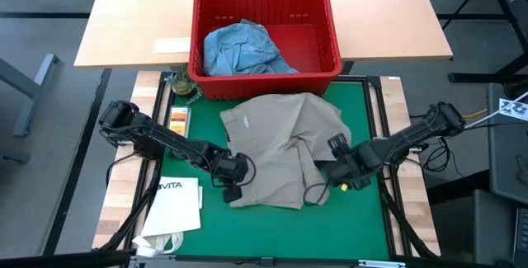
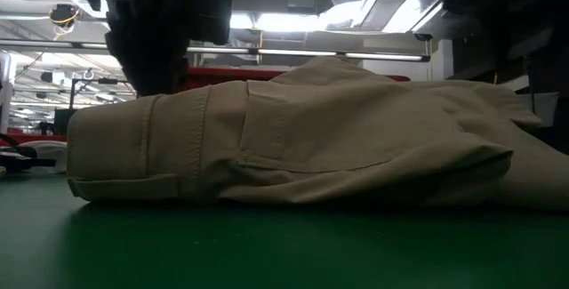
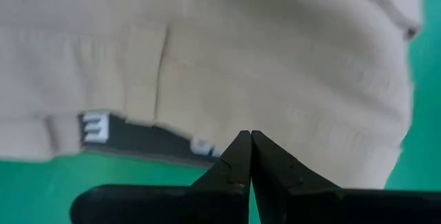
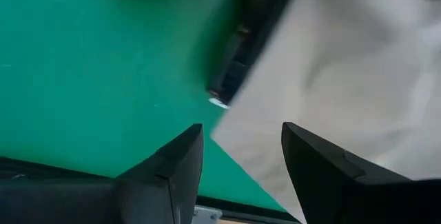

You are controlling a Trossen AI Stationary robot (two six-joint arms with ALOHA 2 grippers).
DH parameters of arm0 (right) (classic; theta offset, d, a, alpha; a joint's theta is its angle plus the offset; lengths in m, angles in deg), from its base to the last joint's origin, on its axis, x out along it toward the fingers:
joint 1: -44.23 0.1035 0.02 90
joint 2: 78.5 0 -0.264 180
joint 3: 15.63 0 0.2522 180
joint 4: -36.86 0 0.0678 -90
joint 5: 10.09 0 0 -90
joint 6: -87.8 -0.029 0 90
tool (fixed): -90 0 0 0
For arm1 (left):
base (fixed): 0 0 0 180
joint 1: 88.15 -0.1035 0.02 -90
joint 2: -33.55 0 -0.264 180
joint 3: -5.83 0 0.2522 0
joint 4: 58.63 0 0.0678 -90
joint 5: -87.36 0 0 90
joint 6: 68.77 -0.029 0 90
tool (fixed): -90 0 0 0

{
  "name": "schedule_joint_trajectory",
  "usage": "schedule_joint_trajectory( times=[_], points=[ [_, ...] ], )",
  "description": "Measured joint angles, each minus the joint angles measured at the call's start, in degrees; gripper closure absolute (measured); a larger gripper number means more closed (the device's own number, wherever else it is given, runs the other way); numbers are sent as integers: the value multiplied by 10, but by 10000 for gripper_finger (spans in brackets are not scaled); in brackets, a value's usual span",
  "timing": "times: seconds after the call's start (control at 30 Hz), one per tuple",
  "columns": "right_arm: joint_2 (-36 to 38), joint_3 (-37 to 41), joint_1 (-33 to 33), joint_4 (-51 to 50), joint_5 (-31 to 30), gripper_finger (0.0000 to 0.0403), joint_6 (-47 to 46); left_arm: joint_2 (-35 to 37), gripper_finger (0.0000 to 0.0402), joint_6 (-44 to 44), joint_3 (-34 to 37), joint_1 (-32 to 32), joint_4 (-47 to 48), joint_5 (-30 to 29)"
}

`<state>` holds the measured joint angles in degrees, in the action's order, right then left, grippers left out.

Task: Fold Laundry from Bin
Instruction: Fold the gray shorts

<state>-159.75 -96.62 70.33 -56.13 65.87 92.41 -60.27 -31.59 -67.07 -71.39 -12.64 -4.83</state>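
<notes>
Khaki garment (image 1: 285,140) on mat; both arms low, flanking it

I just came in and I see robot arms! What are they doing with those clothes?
They are folding laundry. A khaki-tan garment lies rumpled on the green mat. The left gripper is shut at its waistband edge; the right gripper waits open at the other side. Light blue denim jeans sit in the red bin.

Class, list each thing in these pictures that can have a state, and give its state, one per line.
Khaki-tan cloth garment: crumpled, lying on the green mat.
Red ribbed plastic bin: upright, holding light blue denim jeans.
Left gripper: fingers shut, at the garment's edge.
Right gripper: fingers open, holding nothing.
</notes>
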Motion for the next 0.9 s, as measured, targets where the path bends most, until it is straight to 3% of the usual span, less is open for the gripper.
schedule_joint_trajectory(
  times=[0.2, 0.4, 0.73, 0.9],
  points=[
    [0, 70, 26, 61, -2, 205, -6, 0, 397, 3, 19, -2, -68, -1],
    [0, 100, 28, 61, -46, 205, -60, 0, 399, 3, 19, -2, -83, -6],
    [0, 148, 28, 86, -58, 206, -76, 0, 397, 2, 19, -2, -86, -18],
    [0, 149, 28, 87, -103, 245, -76, 0, 400, 2, 19, -2, -92, -18]
  ],
)
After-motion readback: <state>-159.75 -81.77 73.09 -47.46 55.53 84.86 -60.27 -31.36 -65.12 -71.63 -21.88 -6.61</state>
